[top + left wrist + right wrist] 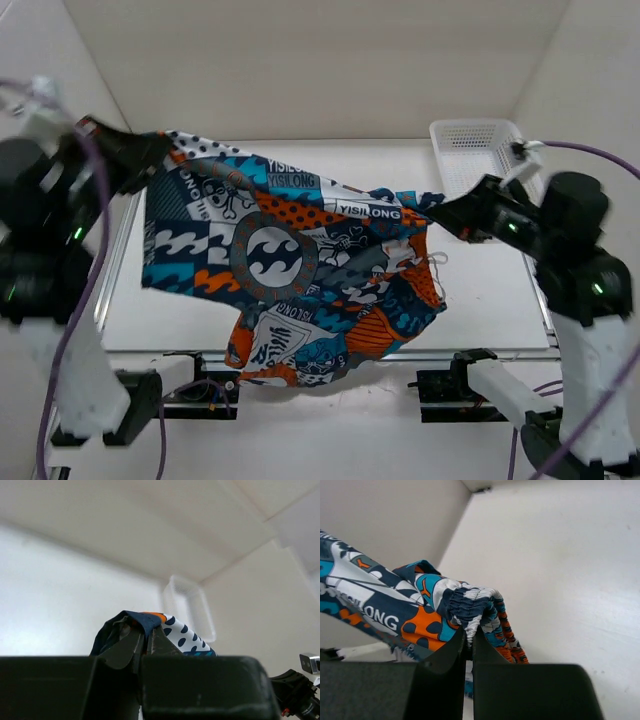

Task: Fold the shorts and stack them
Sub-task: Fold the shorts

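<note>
Shorts (290,265) hang stretched between left gripper (163,150) and right gripper (437,210), both clamped on fabric, screening table (500,300) centre and near edge. Basket (478,150) blocks far right corner, just behind right gripper. Free: far strip, near right surface.

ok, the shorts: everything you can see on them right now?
The shorts are soft, thin-looking fabric in a busy teal, orange, navy, white and grey print: a round wave emblem mid-panel, skulls, YISILONG lettering. They are unfolded and stretched wide above the table, rumpled toward the right. The left end effector is shut on one upper corner, the right end effector on the gathered elastic waistband. The lower edge droops over the table's near edge; whether it touches there is unclear.
</note>
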`<act>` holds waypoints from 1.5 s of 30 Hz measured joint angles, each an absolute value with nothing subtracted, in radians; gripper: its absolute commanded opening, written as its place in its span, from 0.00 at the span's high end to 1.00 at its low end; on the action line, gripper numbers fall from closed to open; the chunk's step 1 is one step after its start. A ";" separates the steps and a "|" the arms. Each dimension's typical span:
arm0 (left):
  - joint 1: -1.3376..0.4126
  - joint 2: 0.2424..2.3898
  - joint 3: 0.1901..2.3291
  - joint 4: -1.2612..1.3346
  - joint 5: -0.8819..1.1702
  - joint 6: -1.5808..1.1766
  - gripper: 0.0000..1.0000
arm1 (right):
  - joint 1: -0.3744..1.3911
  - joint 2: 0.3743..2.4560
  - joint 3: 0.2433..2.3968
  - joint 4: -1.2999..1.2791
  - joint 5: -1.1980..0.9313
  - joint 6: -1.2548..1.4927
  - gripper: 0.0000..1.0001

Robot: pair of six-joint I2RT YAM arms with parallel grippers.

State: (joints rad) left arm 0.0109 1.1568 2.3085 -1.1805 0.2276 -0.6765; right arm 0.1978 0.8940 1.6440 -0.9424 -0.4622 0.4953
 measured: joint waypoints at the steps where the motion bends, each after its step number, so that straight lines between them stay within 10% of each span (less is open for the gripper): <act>1: 0.011 1.184 2.260 -1.162 0.231 -0.673 0.90 | 0.198 0.912 1.594 -0.916 -0.449 0.498 1.00; 10: 0.009 1.822 2.080 -1.049 0.207 -0.628 0.90 | 0.209 1.493 1.414 -0.677 -0.304 0.505 1.00; 20: 0.018 2.284 2.393 -1.068 0.162 -0.574 0.90 | 0.219 2.120 1.878 -0.661 -0.173 0.490 1.00; 33: 0.025 2.217 2.347 -1.024 0.181 -0.538 0.90 | 0.217 2.152 2.014 -0.705 -0.167 0.477 1.00; 45: -0.140 1.425 1.642 -1.002 0.188 -0.595 0.90 | 0.162 1.974 1.789 -0.735 -0.210 0.452 1.00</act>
State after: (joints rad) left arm -0.1398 1.4246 1.6424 -1.0016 0.1883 -0.5949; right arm 0.1623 1.9736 1.7889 -0.7353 -0.2096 0.4522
